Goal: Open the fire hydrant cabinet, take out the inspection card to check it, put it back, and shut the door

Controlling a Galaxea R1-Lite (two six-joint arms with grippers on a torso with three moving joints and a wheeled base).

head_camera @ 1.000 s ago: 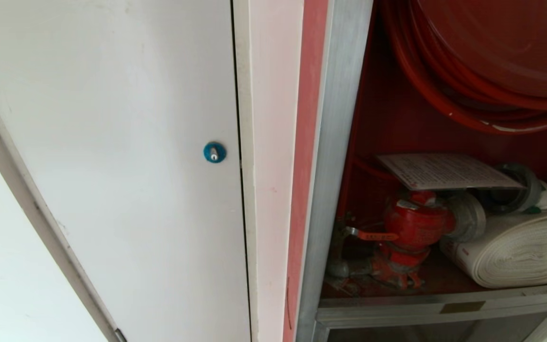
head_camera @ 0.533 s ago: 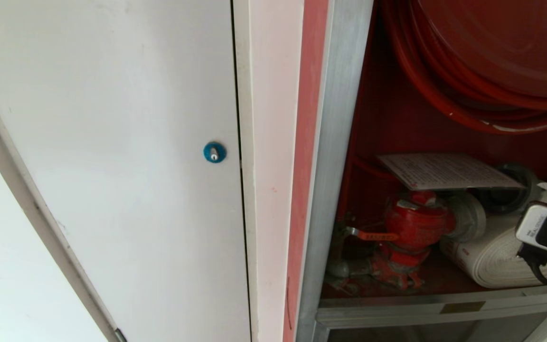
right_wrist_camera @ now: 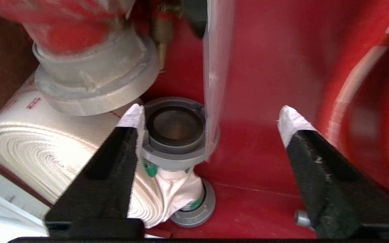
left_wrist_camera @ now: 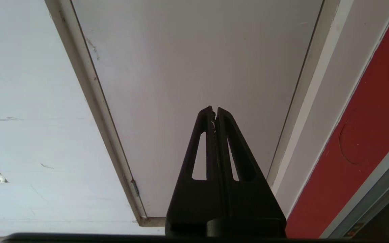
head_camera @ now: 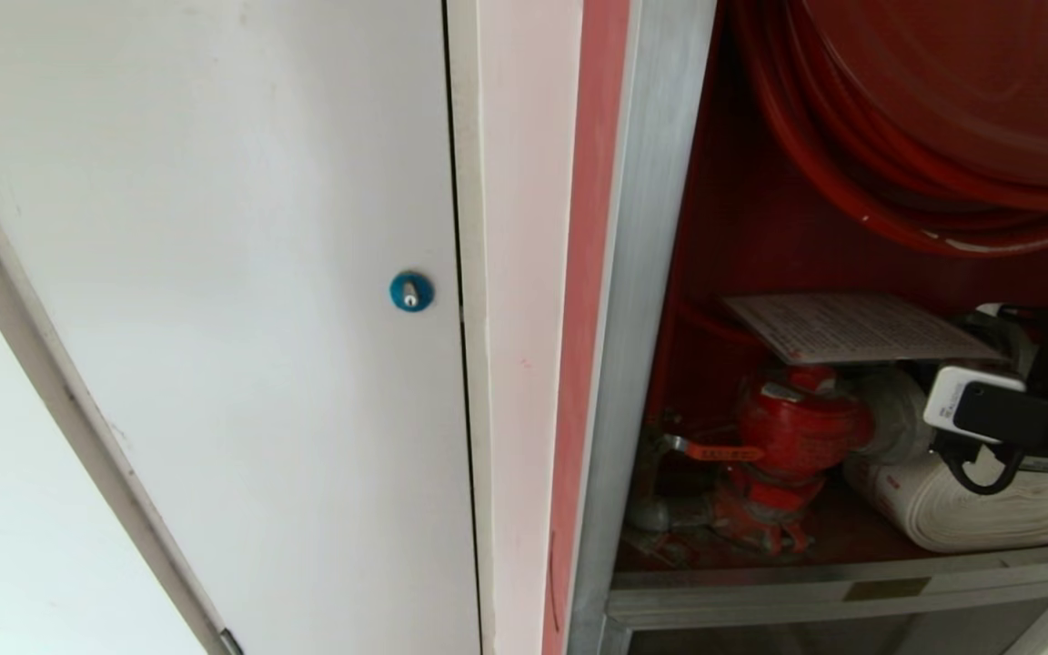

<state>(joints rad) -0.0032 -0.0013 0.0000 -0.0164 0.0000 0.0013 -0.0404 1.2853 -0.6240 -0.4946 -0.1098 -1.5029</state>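
Right gripper jaws spread inside the cabinet, card edge-on between the fingers, lying flat atop the valve; left gripper clenched, parked outside.

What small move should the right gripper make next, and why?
Probably ease forward so the open right gripper straddles the inspection card, then close. The card lies on the red valve inside the cabinet, its edge already showing between the fingers, ungripped.
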